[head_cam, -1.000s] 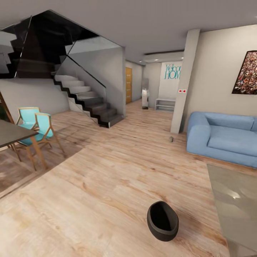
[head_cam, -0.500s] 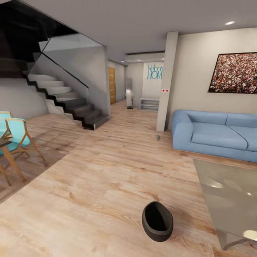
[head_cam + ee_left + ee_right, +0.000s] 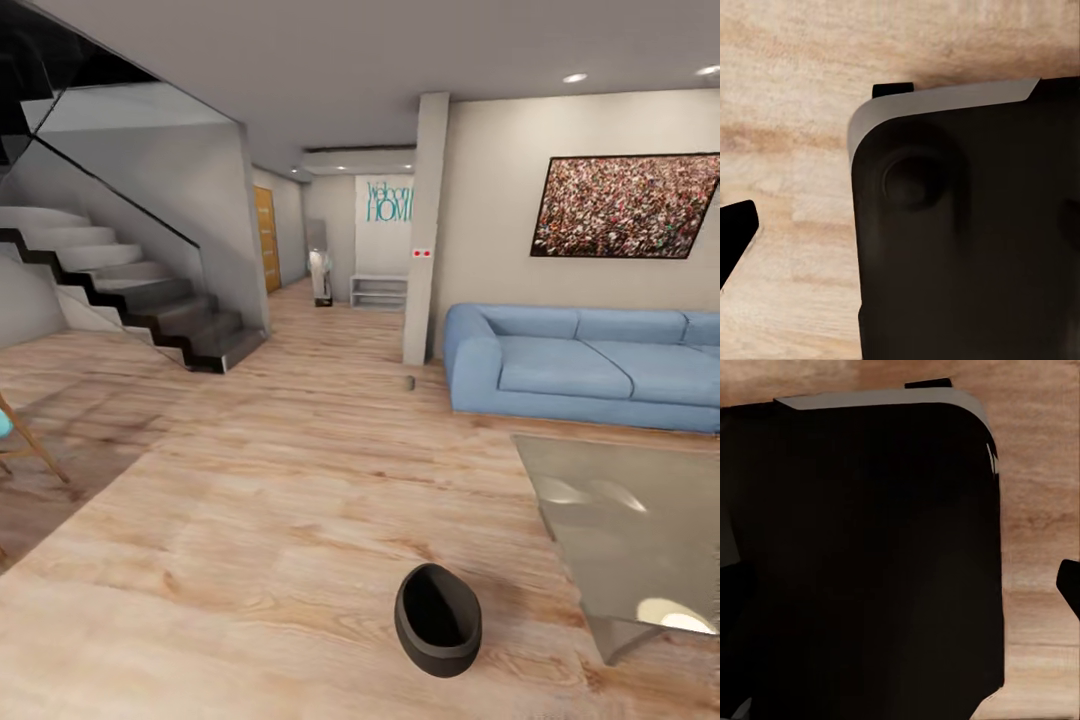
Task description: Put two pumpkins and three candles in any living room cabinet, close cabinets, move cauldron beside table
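Cauldron (image 3: pixel 437 620) lies tipped on the wood floor (image 3: pixel 250 520), near the grey table's (image 3: pixel 620 520) corner, apart from it. Pincer states cannot be told; wrist views show dark robot body.

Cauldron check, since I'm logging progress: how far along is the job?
Done: nothing visibly finished. In hand: the cauldron lies tipped on the wood floor, a little apart from the pale table's corner, arguably not yet beside it. Left: settling the cauldron next to the table; pumpkins, candles and cabinet can't be judged from here.
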